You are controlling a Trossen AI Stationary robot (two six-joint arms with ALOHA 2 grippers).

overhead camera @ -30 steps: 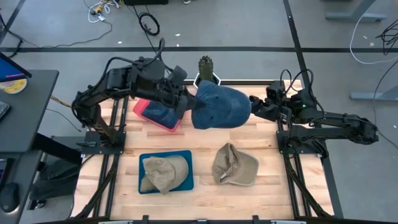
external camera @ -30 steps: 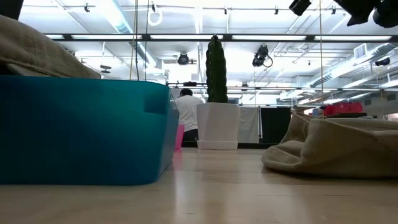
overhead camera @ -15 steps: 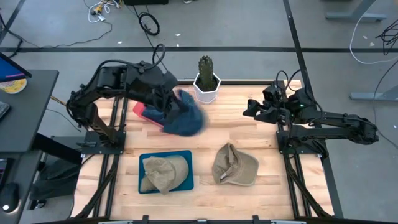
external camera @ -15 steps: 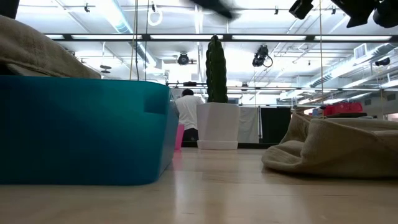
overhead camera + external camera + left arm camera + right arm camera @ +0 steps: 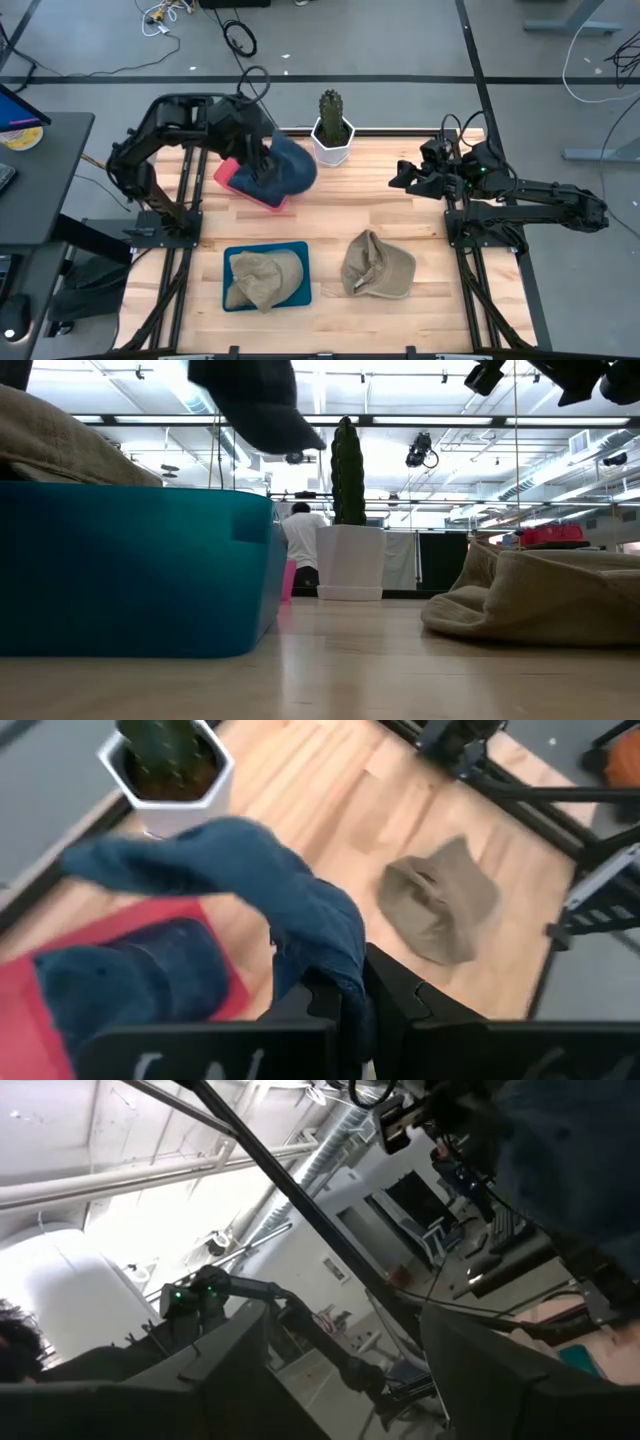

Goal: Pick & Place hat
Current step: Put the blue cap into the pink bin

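Blue denim, soft and crumpled: that is the hat (image 5: 285,172) hanging from the left tool (image 5: 262,163), which is clamped shut on a fold of it at the upper left of the high view, above a flat red tray (image 5: 240,185). A second blue hat (image 5: 135,982) lies in that tray. Lower left, a teal tray (image 5: 297,262) holds a limp tan hat (image 5: 262,278); another tan hat (image 5: 375,265) lies loose on the pale wooden table (image 5: 380,215) at lower centre. That makes four hats, two blue and two tan, and two trays. At upper centre stands one ribbed green cactus (image 5: 330,106) in a white pot (image 5: 333,146). The right tool (image 5: 400,175), at the right, hangs with its fingers apart, holding nothing.
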